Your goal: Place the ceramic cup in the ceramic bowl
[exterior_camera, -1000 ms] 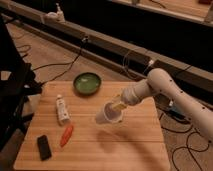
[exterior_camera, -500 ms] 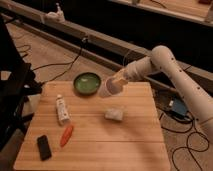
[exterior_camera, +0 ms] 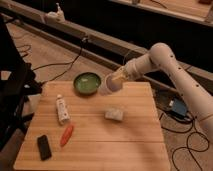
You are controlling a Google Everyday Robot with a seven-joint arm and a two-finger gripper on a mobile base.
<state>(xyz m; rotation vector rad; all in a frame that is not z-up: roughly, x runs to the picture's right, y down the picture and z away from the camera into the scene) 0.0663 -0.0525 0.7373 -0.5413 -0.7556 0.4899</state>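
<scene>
The ceramic bowl, green and round, sits at the far edge of the wooden table. The ceramic cup, small and white, hangs tilted in the air just right of the bowl, close to its rim. My gripper is shut on the cup, with the white arm reaching in from the right. The cup is above the table, not touching the bowl.
A white rectangular block lies mid-table. A white tube, an orange carrot-like piece and a black object lie at the left. Cables and a blue box are on the floor at right.
My gripper has carried the cup up from the middle of the table and toward the far edge, to just beside the bowl. The white block stays where it was.
</scene>
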